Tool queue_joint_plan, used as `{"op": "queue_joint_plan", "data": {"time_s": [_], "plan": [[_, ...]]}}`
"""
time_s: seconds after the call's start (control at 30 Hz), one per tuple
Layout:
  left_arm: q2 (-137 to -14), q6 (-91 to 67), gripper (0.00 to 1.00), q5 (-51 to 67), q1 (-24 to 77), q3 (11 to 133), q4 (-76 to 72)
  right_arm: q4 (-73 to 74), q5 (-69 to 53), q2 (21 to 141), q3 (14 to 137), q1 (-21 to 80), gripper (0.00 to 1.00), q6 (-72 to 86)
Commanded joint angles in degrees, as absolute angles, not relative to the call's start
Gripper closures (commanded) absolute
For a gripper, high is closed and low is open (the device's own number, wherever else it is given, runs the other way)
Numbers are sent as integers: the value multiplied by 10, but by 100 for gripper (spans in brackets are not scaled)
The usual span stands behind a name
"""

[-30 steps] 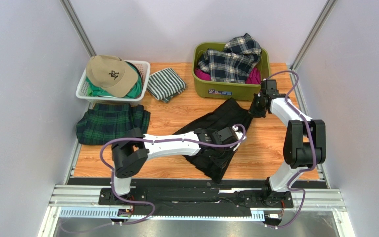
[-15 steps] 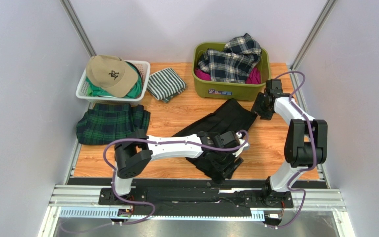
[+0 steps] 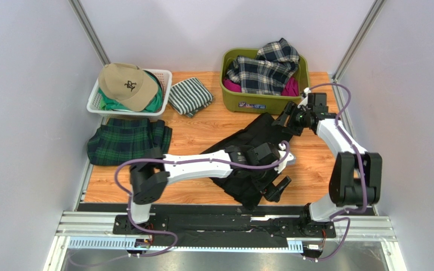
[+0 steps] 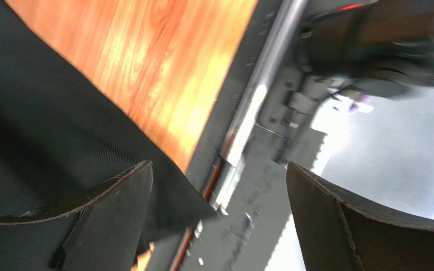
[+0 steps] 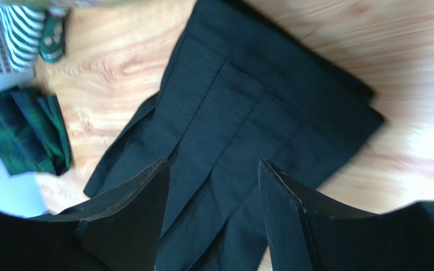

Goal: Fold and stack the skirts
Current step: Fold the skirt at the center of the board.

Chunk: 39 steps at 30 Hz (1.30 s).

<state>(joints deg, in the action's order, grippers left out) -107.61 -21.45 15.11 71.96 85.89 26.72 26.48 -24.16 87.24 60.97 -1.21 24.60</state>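
1. The black skirt (image 3: pixel 256 129) lies slantwise in the middle of the table (image 3: pixel 202 127), and its near corner reaches the table's front edge.
2. The left claw (image 3: pixel 277 188) hangs over that near corner with its jaws spread wide and nothing in them.
3. The right claw (image 3: pixel 286 119) hovers over the skirt's far end, just in front of the green bin (image 3: pixel 259 104). Its jaws are apart and hold no cloth.
4. The green tartan skirt (image 3: pixel 126 141) lies folded at the left of the table, and the plaid skirt (image 3: pixel 264 68) is heaped in the bin.
5. The step in hand looks like folding the black skirt. To do it well, each claw should pinch a matching corner, catching all the layers, so the fold comes over square and not twisted.
6. It would help to draw the near corner back from the edge first, or it may slip off.
7. The left wrist view alone shows how closely the cloth meets the front rail, with the left claw (image 4: pixel 218 169) straddling that corner.
8. The right wrist view shows the pleat lines under the right claw (image 5: pixel 212 162), which look flat and unbunched.
9. Only the top view shows all three skirts together.
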Motion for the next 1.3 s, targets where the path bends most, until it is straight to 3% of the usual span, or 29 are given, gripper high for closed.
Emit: {"op": "queue_joint_plan", "data": {"time_s": [0.0,0.3,0.5,0.7,0.83,1.0,1.27], "plan": [[-1128,-205,4,160,713,863,266,221,-302,933,606,-4,37,258],[-1111,-295,6,185,634,669,187,256,-166,1013,604,32,42,312],[-1011,-332,6,130,613,536,199,256,-133,922,498,52,41,366],[-890,-354,4,39,550,447,286,272,-97,817,409,162,38,424],[-812,-356,4,30,513,441,315,303,-66,761,402,234,37,441],[-704,-339,4,52,513,464,330,357,-24,708,453,234,37,378],[-605,-372,1,-86,469,462,415,388,-1,655,454,213,32,328]]}}
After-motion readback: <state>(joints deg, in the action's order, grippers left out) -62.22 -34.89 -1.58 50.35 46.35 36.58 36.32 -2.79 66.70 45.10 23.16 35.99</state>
